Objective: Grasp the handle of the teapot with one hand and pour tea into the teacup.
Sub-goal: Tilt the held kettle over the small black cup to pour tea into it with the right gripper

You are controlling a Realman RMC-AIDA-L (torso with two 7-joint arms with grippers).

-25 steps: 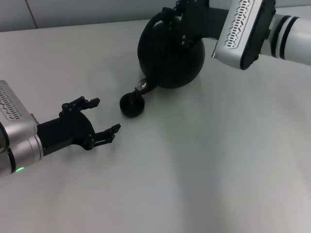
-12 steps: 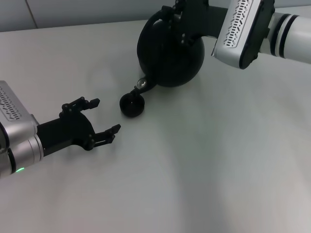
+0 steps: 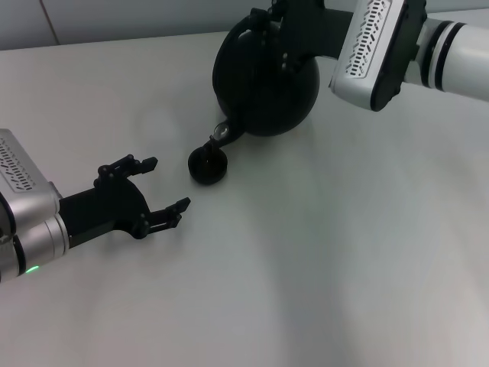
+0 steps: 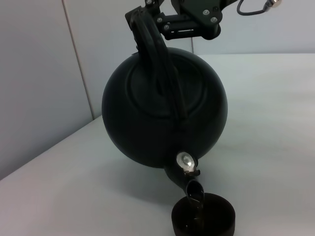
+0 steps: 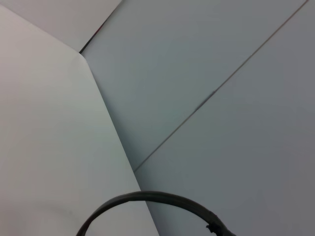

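The round matte-black teapot (image 3: 263,84) is held tilted above the table, its spout (image 3: 220,140) pointing down over the small black teacup (image 3: 207,165). My right gripper (image 3: 269,27) is shut on the teapot's arched handle (image 4: 152,46) at the top. In the left wrist view the spout (image 4: 189,182) hangs just over the teacup (image 4: 203,216), with dark liquid at its tip. The handle's arc (image 5: 147,199) shows in the right wrist view. My left gripper (image 3: 157,187) is open and empty on the table, left of the teacup.
The white table (image 3: 344,252) stretches wide to the front and right. A grey wall (image 4: 44,73) stands behind the table's far edge.
The teapot has shifted slightly left and tipped a little more toward the teacup. The left arm has not moved.
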